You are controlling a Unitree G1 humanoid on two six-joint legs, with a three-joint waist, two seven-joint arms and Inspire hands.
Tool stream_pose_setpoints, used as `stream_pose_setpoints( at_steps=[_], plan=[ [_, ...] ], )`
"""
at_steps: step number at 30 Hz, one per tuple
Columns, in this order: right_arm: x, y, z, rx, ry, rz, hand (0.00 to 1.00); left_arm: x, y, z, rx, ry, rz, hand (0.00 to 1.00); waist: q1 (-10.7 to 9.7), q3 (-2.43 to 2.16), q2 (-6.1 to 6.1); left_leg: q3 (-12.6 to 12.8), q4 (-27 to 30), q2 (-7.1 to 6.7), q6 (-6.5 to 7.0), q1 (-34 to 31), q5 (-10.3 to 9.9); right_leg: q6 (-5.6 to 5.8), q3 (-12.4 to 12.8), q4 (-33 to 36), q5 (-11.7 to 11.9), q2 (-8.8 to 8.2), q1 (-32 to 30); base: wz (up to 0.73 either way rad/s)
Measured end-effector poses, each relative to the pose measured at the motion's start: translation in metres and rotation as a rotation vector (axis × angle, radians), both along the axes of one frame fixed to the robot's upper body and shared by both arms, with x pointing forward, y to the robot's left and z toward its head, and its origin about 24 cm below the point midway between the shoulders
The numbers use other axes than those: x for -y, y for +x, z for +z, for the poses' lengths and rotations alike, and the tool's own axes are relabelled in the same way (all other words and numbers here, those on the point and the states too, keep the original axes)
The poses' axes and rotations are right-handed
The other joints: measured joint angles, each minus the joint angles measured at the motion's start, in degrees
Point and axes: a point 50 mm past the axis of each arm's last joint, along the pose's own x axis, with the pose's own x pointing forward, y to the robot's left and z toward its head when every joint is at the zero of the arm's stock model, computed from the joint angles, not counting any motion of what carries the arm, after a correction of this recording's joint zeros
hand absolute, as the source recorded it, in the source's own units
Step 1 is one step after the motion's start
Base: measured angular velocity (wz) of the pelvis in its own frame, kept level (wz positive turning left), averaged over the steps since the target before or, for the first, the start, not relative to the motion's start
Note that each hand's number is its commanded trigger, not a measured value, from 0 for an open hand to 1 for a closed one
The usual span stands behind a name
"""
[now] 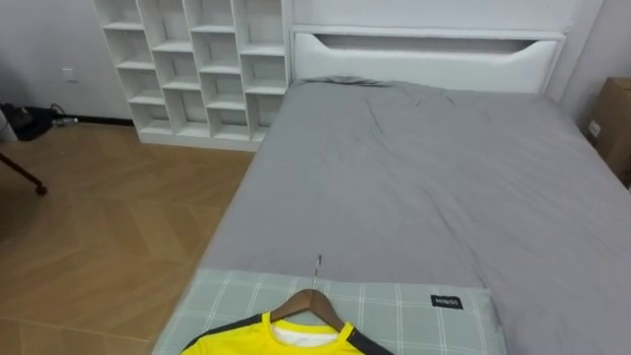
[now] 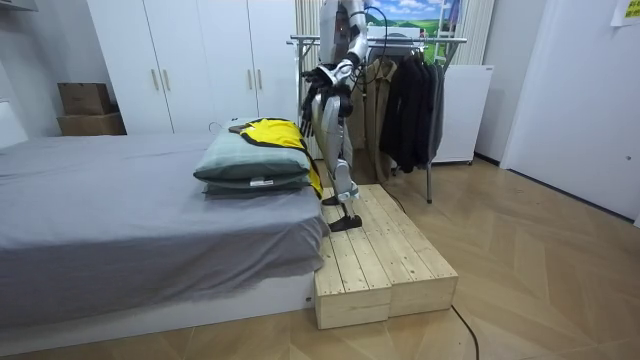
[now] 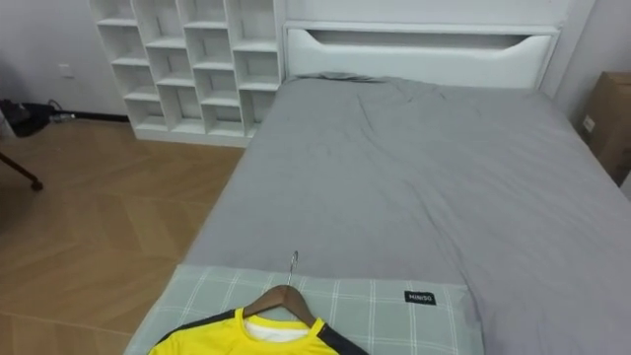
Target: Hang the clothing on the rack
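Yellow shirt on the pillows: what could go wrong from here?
The hanger has a thin hook sticking out past the edge of the soft pillows, so a grab may miss or catch cover fabric. The rack stands behind the robot, which is on a raised wooden platform; turning with the yellow shirt risks a misstep at its edge.

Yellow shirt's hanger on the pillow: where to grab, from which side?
Grip the hanger at its bare wooden neck, just below the hook, from above. It lies flat on the pillow, hook toward the headboard; the yellow shirt covers its arms.
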Motion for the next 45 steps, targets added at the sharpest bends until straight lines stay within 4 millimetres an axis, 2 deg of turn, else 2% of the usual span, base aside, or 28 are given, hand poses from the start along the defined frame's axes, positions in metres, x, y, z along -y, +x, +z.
stream_pose_setpoints(
  at_steps=[4, 12, 16, 19, 23, 30, 39, 45],
  plan=[
    [0.003, 0.002, 0.001, 0.003, -0.013, 0.024, 0.00, -0.003, 0.021, 0.021, 0.065, 0.126, -0.080, 0.00, 0.19, -0.13, 0.19, 0.22, -0.07, 0.05, 0.00, 0.37, 0.00, -0.03, 0.32, 0.19, 0.03, 0.00, 0.02, -0.03],
    [0.007, 0.001, 0.002, -0.002, -0.024, 0.031, 0.00, -0.005, 0.036, 0.043, 0.114, 0.269, -0.157, 0.00, -0.12, -0.15, 0.61, 0.33, -0.04, 0.07, 0.00, 0.33, -0.01, -0.07, 0.51, 0.13, 0.07, 0.03, 0.13, -0.01],
    [0.009, 0.002, 0.002, 0.008, -0.031, 0.033, 0.00, -0.003, 0.041, 0.053, 0.136, 0.356, -0.207, 0.00, -0.72, 0.07, 1.10, 0.33, 0.06, 0.08, 0.01, 0.46, 0.00, -0.09, 0.54, 0.11, 0.14, 0.04, 0.20, 0.00],
    [0.010, 0.001, 0.003, 0.008, -0.036, 0.031, 0.00, 0.000, 0.042, 0.052, 0.128, 0.374, -0.226, 0.00, -1.24, 0.39, 1.31, 0.55, -0.48, 0.10, 0.01, 0.89, 0.00, -0.09, 1.11, 0.08, 0.13, 0.04, 0.22, -0.07],
    [0.011, 0.001, 0.003, 0.011, -0.037, 0.027, 0.00, 0.004, 0.043, 0.052, 0.095, 0.432, -0.269, 0.00, -1.89, 0.46, 1.45, 0.64, -1.10, 0.10, 0.01, 1.22, 0.00, -0.09, 1.43, -0.13, 0.13, 0.04, 0.16, -0.06],
    [0.011, 0.004, 0.003, 0.023, -0.023, 0.023, 0.00, 0.020, 0.048, 0.046, 0.028, 0.523, -0.399, 0.00, -2.70, 0.30, 1.32, 0.69, -1.17, 0.09, 0.00, 1.40, 0.02, -0.09, 1.48, -0.15, 0.13, 0.02, 0.18, 0.00],
    [0.012, 0.009, 0.004, 0.034, -0.025, 0.026, 0.00, 0.039, 0.052, 0.037, -0.029, 0.501, -0.497, 0.00, -3.42, 0.44, 1.57, 1.31, -1.05, 0.21, -0.01, 0.69, 0.02, -0.10, 2.32, -0.03, 0.15, 0.03, -0.88, -0.04],
    [0.015, 0.011, 0.005, 0.038, -0.026, 0.048, 0.00, 0.056, 0.072, 0.042, -0.018, 0.488, -0.589, 0.00, -3.60, 0.34, 2.12, 1.39, -0.85, 0.21, -0.01, 0.12, 0.03, -0.12, 2.34, 0.15, 0.16, 0.03, -1.43, 0.00]
  ],
)
